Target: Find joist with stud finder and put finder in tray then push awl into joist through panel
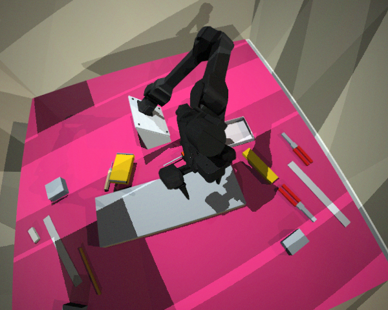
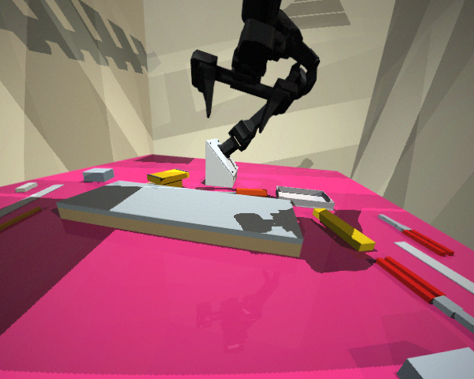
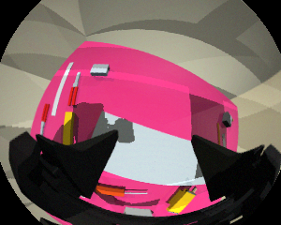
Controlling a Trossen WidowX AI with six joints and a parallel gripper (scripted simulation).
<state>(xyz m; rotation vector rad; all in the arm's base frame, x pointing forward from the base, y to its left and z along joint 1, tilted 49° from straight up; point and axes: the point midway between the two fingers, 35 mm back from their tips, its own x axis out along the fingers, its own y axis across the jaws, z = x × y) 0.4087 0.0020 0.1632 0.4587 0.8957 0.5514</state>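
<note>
Pink table (image 1: 220, 260), grey floor panel (image 1: 154, 206), empty hand (image 2: 245, 88) spread above

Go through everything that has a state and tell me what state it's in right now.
Gripper: open, holding nothing, high above the panel.
Floor panel: flat, no hole visible.
Tray: nothing visible inside.
Awl: lying flat by the tray.
Yellow stud finder: lying flat, untouched.

Place: workshop bench | evidence: pink table (image 1: 220, 253), pliers (image 1: 297, 152), floor panel (image 1: 160, 213)
</note>
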